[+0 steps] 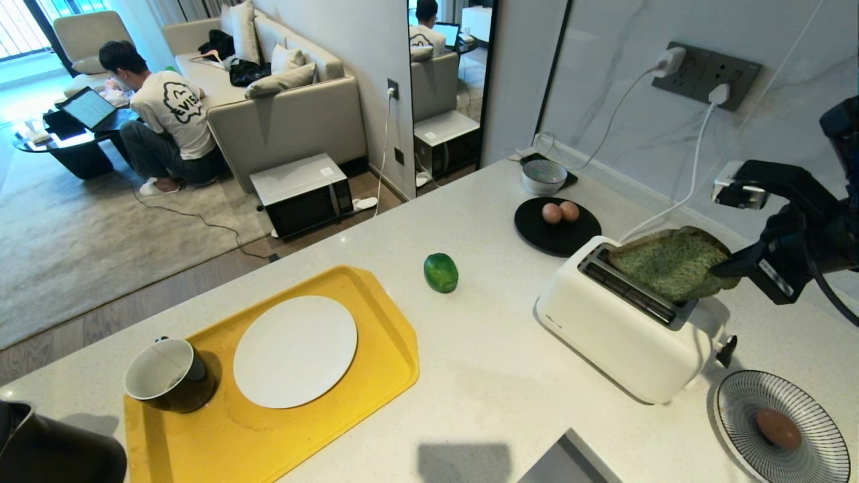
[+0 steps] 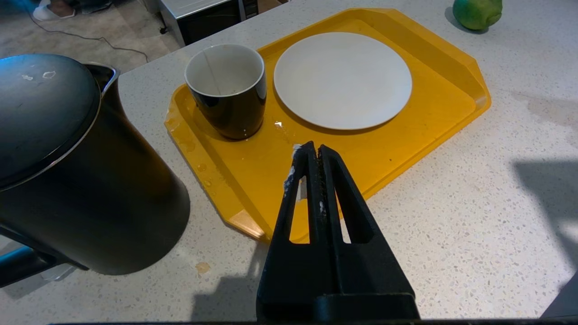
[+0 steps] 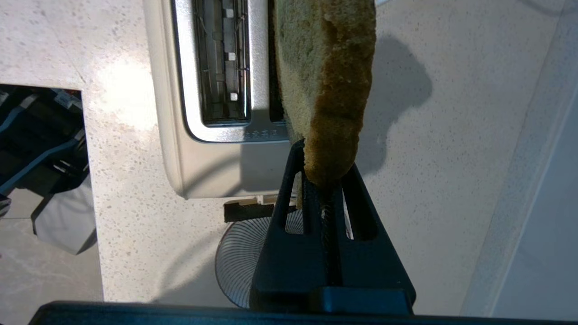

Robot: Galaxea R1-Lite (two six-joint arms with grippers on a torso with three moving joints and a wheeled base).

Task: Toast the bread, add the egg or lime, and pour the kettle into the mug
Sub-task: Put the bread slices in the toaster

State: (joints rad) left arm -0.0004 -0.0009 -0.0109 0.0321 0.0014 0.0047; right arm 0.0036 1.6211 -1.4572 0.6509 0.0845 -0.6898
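1. The kettle (image 2: 76, 162) stands at the near left corner of the worktop (image 1: 483, 376), just off the yellow tray (image 1: 376, 315). A tall, rigid jug, it looks heavy if filled; the loop handle would be the place to hold it.
2. The left gripper (image 2: 316, 155) hovers over the tray's near edge with its fingers pressed together, holding nothing.
3. The mug (image 1: 168, 374) sits on the tray's left end beside a white plate (image 1: 295, 351). It is glossy, hard and probably slippery; drops of liquid lie on the tray by it.
4. The lime (image 1: 441, 272) lies alone mid-worktop, just past the tray's far right corner. It is firm, smooth and liable to roll.
5. Two eggs (image 1: 560, 212) rest on a black plate (image 1: 537, 235) toward the far edge, with a bowl (image 1: 543, 176) behind. They are fragile and need a light squeeze across the middle.
6. The bread (image 1: 671, 265) is tilted over the back slot of the white toaster (image 1: 617, 329). It is light, soft and crumbly.
7. The right gripper (image 3: 323, 183) is clamped on the crust at the slice's end.
8. A striped dish (image 1: 782, 429) with another egg sits at the near right edge.
9. The worktop is pale speckled stone against a marble wall with sockets (image 1: 704, 74). Off to the left is a living room, where a person (image 1: 168, 121) sits on the floor by a sofa.
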